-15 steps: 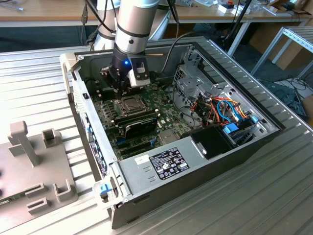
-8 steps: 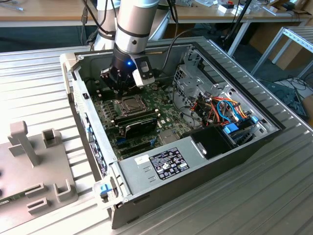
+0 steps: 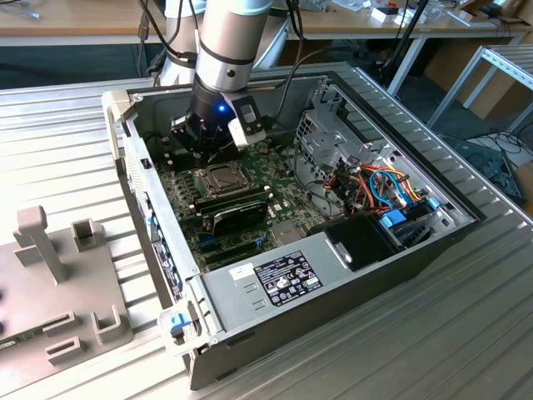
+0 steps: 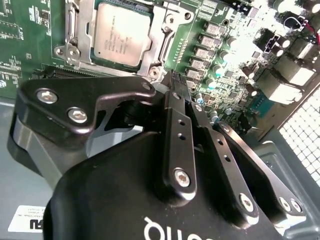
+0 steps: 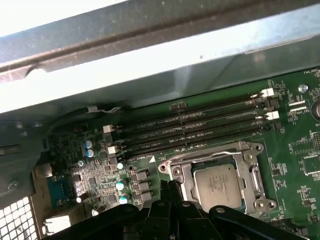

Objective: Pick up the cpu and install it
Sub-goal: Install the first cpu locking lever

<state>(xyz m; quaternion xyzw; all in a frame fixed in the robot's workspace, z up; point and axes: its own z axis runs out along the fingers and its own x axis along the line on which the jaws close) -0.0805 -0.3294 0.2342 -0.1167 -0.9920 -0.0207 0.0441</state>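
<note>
The cpu (image 4: 121,32) (image 5: 217,186), a flat silver-grey square, lies in its socket on the green motherboard (image 3: 187,200), with the shiny metal retention frame (image 5: 175,167) around it. In the exterior view the cpu (image 3: 218,176) sits just below my gripper (image 3: 210,148). My gripper (image 4: 176,82) (image 5: 167,186) hangs a little above the board beside the socket's corner. Its two black fingers are shut together with nothing between them, and they are apart from the cpu.
The open computer case (image 3: 125,125) rests on a ribbed metal table. A black card (image 3: 237,212) lies near the socket, a power supply (image 3: 279,279) at the front, and coloured cables (image 3: 383,187) at the exterior view's right. Memory slots (image 5: 200,130) run beside the socket. A grey fixture (image 3: 50,283) stands outside.
</note>
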